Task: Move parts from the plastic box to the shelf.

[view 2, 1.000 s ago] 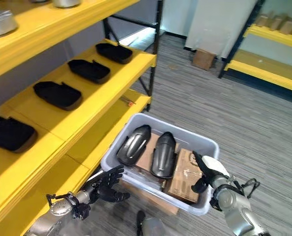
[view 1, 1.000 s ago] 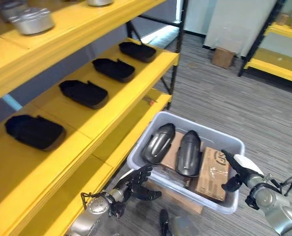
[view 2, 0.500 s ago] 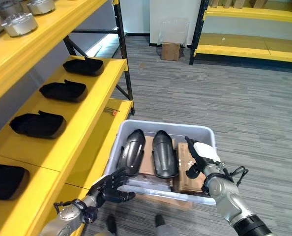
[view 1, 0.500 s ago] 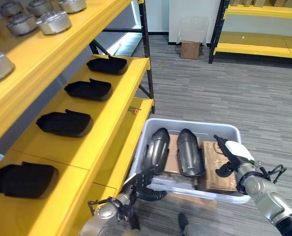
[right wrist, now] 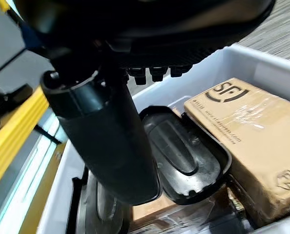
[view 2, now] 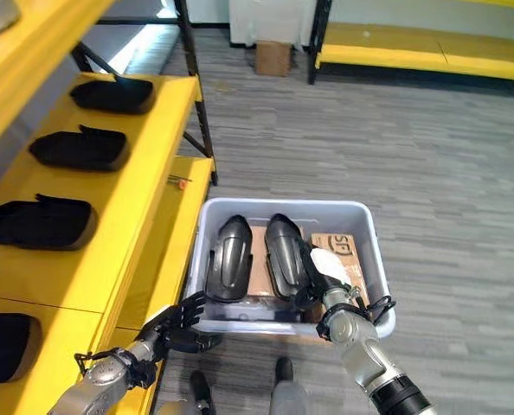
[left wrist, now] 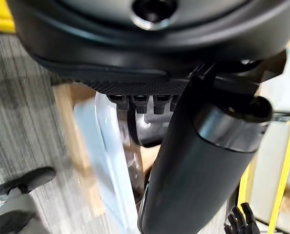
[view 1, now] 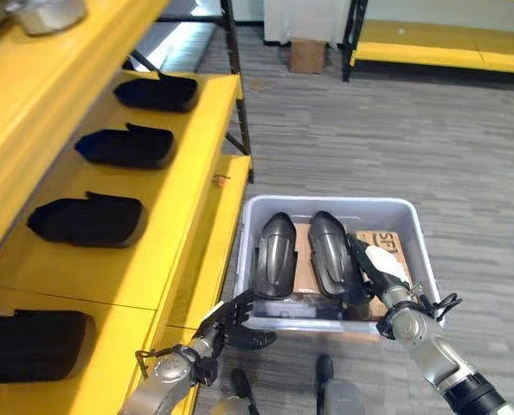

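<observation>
Right robot hand, seemingly open-fingered, reaches over the plastic box.

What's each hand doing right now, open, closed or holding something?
Left hand: open, holding nothing, beside the box.
Right hand: open, over the right-hand part, not gripping it.

Head pair looks down; wrist cameras sit close behind each hand.
Both eye views, slightly offset, share the yellow shelf and the plastic box on the floor. Each wrist view faces along its thumb, very near, the right one into that box, the left one at its rim.
</observation>
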Robot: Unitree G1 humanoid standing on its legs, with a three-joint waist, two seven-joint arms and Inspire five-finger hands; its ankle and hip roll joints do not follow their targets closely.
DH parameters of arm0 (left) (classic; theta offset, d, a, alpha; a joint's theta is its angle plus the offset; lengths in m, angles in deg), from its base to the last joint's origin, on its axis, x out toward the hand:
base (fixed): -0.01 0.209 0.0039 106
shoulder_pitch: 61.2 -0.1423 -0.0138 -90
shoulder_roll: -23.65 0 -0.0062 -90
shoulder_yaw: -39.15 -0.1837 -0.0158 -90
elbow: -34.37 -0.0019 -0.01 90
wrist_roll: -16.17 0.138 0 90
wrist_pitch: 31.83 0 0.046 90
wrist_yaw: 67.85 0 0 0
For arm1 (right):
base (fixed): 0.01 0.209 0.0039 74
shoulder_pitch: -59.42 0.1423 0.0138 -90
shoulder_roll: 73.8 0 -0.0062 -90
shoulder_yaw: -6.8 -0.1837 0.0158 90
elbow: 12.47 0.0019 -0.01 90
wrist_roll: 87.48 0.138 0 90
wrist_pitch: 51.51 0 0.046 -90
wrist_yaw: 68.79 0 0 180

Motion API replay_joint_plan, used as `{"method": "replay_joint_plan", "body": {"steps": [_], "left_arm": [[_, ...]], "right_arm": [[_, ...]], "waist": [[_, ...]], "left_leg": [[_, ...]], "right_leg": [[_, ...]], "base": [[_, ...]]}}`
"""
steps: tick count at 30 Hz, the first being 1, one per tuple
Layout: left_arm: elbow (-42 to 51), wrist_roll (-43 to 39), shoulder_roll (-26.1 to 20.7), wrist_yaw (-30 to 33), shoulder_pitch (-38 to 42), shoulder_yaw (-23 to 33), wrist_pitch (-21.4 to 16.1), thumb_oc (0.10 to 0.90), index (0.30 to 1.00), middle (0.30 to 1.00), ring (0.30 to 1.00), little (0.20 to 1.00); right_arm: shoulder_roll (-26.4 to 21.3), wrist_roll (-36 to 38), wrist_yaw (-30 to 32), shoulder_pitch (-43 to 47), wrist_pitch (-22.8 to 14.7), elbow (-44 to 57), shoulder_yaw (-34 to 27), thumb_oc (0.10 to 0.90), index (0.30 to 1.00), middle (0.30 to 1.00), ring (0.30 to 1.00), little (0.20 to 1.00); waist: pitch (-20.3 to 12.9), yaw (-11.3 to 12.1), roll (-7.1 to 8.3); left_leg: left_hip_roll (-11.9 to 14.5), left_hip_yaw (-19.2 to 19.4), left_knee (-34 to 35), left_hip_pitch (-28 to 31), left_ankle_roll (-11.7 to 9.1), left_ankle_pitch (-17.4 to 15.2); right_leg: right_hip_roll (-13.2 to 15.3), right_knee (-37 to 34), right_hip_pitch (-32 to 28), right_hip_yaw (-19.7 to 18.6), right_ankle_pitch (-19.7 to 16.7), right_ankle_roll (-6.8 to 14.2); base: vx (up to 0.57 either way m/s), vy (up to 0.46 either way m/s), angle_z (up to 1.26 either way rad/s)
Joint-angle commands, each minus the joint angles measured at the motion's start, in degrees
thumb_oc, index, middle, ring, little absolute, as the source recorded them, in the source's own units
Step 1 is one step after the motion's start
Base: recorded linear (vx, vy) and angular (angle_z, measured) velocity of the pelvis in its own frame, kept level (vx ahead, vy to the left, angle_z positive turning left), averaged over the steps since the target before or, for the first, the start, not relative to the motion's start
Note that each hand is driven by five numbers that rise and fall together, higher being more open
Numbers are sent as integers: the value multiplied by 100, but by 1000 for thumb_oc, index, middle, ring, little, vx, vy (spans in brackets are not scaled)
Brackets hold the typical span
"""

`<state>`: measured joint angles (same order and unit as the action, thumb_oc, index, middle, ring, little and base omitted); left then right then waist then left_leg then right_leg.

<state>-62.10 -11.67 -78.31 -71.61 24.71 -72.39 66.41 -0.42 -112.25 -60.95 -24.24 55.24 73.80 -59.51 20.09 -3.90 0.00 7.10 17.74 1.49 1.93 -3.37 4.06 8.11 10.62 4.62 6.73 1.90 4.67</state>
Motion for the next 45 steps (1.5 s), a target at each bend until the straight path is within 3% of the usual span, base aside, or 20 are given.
{"method": "replay_joint_plan", "body": {"steps": [1,10,13,15,18,22,36,45], "left_arm": [[374,-571,65,224,124,324,-636,900,1000,1000,1000,1000],[336,-553,370,130,63,369,-778,900,1000,1000,1000,1000],[399,-581,423,83,-45,401,-842,900,1000,1000,1000,1000],[443,-563,448,-22,-41,363,-816,900,1000,1000,1000,1000],[367,-632,390,45,208,141,-789,900,1000,1000,1000,1000],[300,-807,360,179,393,88,-955,900,1000,1000,1000,1000],[359,-689,161,-52,515,103,-944,900,1000,1000,1000,1000],[464,-751,59,-65,517,85,-857,900,1000,1000,1000,1000]], "right_arm": [[-355,-426,399,483,-100,632,-82,900,1000,1000,1000,1000],[-501,-743,318,871,102,541,-34,900,1000,1000,1000,1000],[-506,-914,322,1041,-25,447,89,900,1000,1000,1000,1000],[-557,-1069,328,1170,-47,476,123,900,1000,1000,1000,1000],[-691,-1263,619,1344,-134,415,144,900,1000,1000,1000,1000],[-766,-1449,647,1529,-144,304,196,900,1000,1000,1000,1000],[-802,-1730,836,1884,-110,188,505,900,1000,1000,1000,1000],[-838,-1869,962,1877,-38,154,556,900,1000,1000,1000,1000]], "waist": [[24,124,-112],[182,190,-226],[229,273,-219],[242,170,-180],[312,4,-326],[479,10,-439],[932,171,-499],[970,203,-520]], "left_leg": [[-33,-678,-764,-381,184,-401],[243,-798,-349,-432,-61,70],[321,-1370,-559,-477,-121,281],[521,-1153,-1070,-461,-86,193],[490,-847,-739,-353,-29,-40],[355,-935,-697,-467,-31,-110],[101,-1018,-791,-920,64,-261],[4,-1022,-917,-1127,120,-287]], "right_leg": [[-371,556,-143,111,474,-285],[-457,601,-20,272,585,-462],[-471,668,65,60,597,-507],[-335,812,247,84,591,-555],[-177,1094,542,83,639,-446],[-123,1049,696,30,608,-398],[-67,1112,1036,110,569,-368],[-87,1075,1134,100,532,-383]], "base": [[-68,-90,35],[-68,-81,4],[-37,39,-11],[-130,152,-73],[-63,231,-4],[-104,112,17],[-60,0,4],[-29,-3,1]]}}
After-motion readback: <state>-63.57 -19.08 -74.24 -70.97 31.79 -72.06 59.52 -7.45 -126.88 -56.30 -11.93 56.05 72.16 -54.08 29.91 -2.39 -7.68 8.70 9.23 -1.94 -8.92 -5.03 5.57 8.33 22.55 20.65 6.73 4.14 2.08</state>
